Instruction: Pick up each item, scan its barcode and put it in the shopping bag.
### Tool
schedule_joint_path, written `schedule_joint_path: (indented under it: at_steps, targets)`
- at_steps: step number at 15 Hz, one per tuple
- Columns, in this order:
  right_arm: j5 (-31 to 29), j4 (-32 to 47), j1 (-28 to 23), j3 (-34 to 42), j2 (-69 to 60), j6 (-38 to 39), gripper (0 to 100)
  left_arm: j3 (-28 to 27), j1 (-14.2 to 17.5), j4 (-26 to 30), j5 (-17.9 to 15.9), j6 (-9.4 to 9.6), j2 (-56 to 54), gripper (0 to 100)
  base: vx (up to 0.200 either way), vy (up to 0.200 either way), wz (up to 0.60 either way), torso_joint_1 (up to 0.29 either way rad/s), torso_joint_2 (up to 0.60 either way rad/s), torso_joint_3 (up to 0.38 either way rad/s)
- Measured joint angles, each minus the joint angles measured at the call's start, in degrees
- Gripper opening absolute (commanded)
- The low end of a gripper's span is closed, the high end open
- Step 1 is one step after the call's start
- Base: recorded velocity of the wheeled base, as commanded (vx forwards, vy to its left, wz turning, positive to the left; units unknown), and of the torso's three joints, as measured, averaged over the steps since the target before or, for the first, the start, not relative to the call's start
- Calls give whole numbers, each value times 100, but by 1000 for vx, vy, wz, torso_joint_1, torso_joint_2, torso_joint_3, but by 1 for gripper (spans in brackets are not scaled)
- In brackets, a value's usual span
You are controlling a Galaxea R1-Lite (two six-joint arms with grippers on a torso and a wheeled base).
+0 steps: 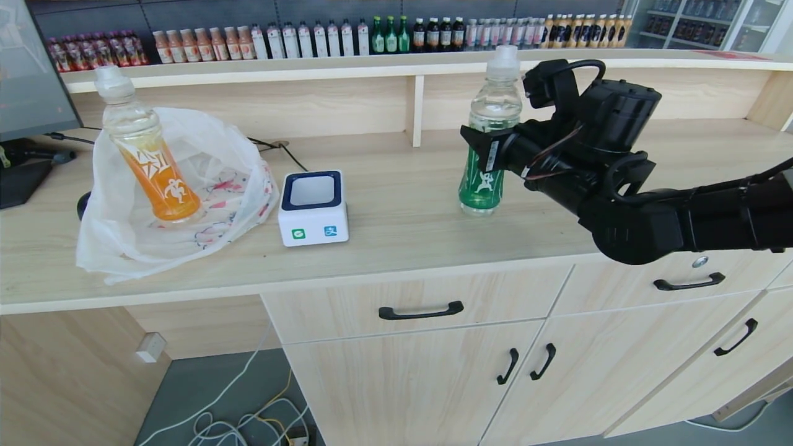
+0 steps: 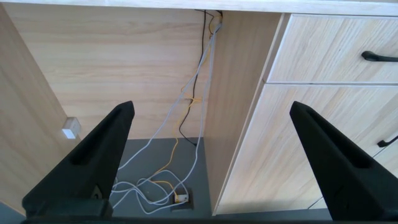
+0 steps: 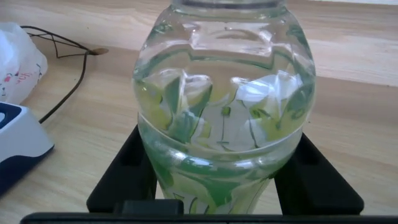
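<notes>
A green bottle [image 1: 482,186] with a white cap stands upright on the wooden counter [image 1: 403,204], right of centre. My right gripper [image 1: 495,147] comes in from the right and grips it at mid-height; up close, the bottle [image 3: 224,118] sits tight between the two black fingers [image 3: 134,168]. An orange bottle [image 1: 155,167] leans inside the white plastic shopping bag [image 1: 229,167] at the counter's left. The white scanner cube [image 1: 313,207] sits between bag and green bottle. My left gripper [image 2: 211,109] hangs open below the counter, facing the cabinet front, holding nothing.
A monitor [image 1: 31,68] and cables stand at the far left. A raised shelf [image 1: 415,68] with a divider runs behind the counter, with rows of bottles beyond it. Drawers and doors with black handles [image 1: 421,310] lie below. Loose cables [image 2: 168,180] lie on the floor.
</notes>
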Motion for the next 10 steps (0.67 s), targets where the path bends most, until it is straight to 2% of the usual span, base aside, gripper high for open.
schedule_joint_path:
  at_steps: [5,10]
  targets:
    - [-29,-11,118,205,-363,-6,0,0,0,0,0,2,0,100,0,0,0,0,0,0]
    - [-35,-22,160,1195,-1235,-112,0,0,2,0,0,0,0,100,0,0,0,0,0,0]
